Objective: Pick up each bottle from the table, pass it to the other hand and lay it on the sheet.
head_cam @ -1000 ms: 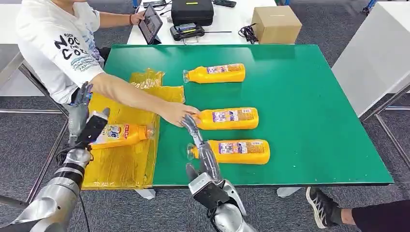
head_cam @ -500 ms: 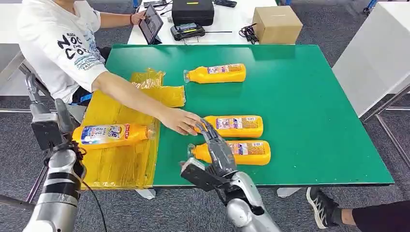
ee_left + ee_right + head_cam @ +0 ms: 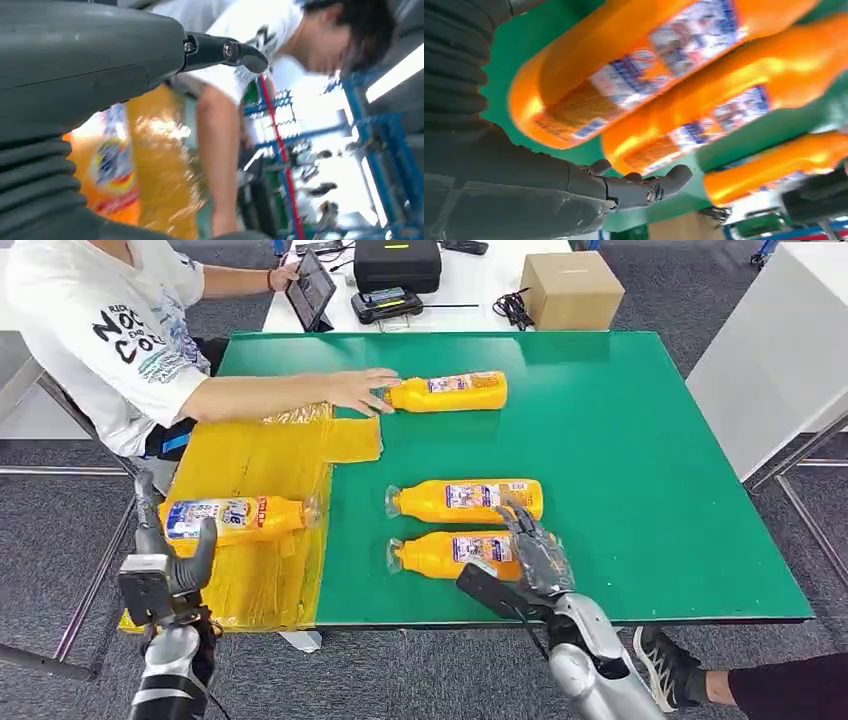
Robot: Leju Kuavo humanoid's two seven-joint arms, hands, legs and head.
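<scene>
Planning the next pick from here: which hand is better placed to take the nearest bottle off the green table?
Right. The right hand hovers open over the label end of the nearest bottle. The left hand is down by the yellow sheet, beside the bottle already laid there, well away from the bottle under the right hand.

The person's white shirt [image 3: 95,330] bears black letters "NOC" above "COL"; the bottle [image 3: 232,519] labels are too small to read
</scene>
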